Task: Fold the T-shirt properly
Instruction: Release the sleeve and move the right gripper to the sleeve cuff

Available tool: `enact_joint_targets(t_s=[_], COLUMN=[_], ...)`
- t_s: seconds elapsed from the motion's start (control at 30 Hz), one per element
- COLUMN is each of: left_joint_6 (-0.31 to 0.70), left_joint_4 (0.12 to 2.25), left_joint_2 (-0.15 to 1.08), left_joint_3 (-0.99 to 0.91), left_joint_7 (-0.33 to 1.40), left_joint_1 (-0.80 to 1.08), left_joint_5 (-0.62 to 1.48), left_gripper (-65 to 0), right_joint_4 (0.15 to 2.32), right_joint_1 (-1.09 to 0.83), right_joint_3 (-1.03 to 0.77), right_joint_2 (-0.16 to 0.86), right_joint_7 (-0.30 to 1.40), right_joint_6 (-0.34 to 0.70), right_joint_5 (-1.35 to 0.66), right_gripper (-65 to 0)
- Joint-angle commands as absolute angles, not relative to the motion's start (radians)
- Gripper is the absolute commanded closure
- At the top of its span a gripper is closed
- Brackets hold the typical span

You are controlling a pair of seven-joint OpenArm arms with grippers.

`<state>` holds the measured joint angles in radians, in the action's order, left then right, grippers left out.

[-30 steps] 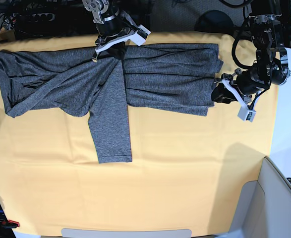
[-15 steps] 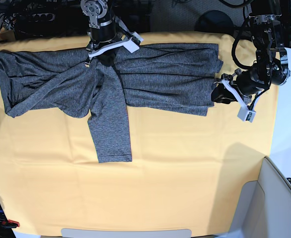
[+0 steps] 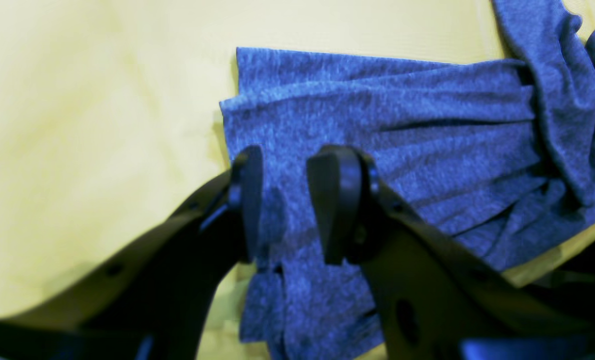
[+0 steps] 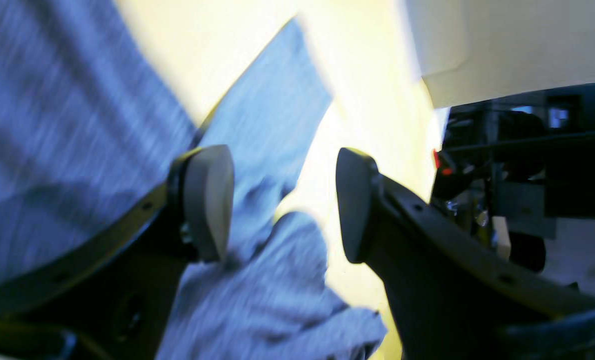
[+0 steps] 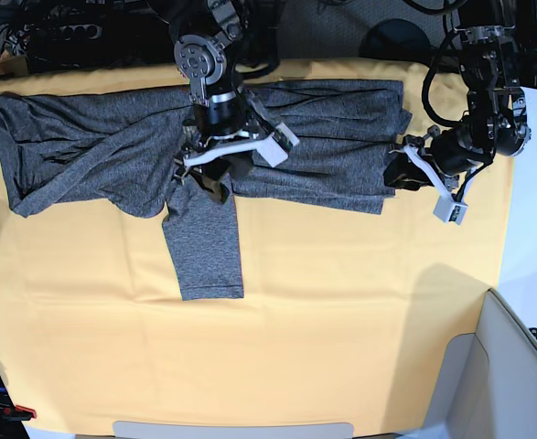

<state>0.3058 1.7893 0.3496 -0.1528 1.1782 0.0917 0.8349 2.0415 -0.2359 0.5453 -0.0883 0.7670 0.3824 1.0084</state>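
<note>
The dark-grey T-shirt (image 5: 323,137) lies spread across the far half of the yellow cloth, with one long sleeve (image 5: 204,247) pointing toward the near edge. My right gripper (image 5: 231,165) hovers over the shirt's middle near that sleeve's root. In the right wrist view the right gripper (image 4: 282,200) is open, with blurred shirt fabric (image 4: 52,125) below it and nothing pinched. My left gripper (image 5: 398,174) sits at the shirt's right-hand edge. In the left wrist view the left gripper (image 3: 290,200) has its fingers apart, straddling the pleated hem (image 3: 402,125).
The yellow-orange cloth sheet (image 5: 341,302) covers the table. A light grey bin (image 5: 515,366) stands at the near right corner. A pale flat edge (image 5: 231,429) shows at the front. Dark cables and hardware line the back.
My right gripper has swung from the shirt's far edge toward its middle and opened, letting go of the fabric. The left arm has hardly moved.
</note>
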Motion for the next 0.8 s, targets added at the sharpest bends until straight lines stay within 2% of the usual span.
enact_joint_targets(t_s=[0.0,0.13,0.3,0.47,0.63,0.77], left_joint_6=[0.308,0.308,0.308,0.308,0.308,0.308], left_joint_4=[1.802,1.802,1.802,1.802,1.802,1.802], left_joint_2=[0.364,0.364,0.364,0.364,0.364,0.364], left_joint_3=[-0.157,-0.157,-0.157,-0.157,-0.157,-0.157], left_joint_7=[1.164,1.164,1.164,1.164,1.164,1.165], left_joint_1=[0.079,0.079,0.079,0.079,0.081,0.081], left_joint_5=[0.849,0.849,0.849,0.849,0.849,0.849], left_gripper=[-18.5,-18.5,-18.5,-18.5,-18.5,-18.5], right_joint_4=[2.057,2.035,2.034,1.968,1.719,1.512], right_joint_1=[-0.202,-0.11,0.05,0.189,0.321,0.389], right_joint_3=[0.545,0.464,0.202,-0.197,-0.452,-0.49], right_joint_2=[-0.117,-0.157,-0.157,-0.157,-0.157,-0.157], right_joint_7=[0.75,0.783,0.975,1.084,1.148,1.144], right_joint_6=[0.364,0.372,0.371,0.367,0.367,0.369], right_joint_5=[1.017,0.992,0.579,0.162,-0.056,-0.166], right_gripper=[-32.7,-32.9,-32.9,-32.9,-32.9,-32.9])
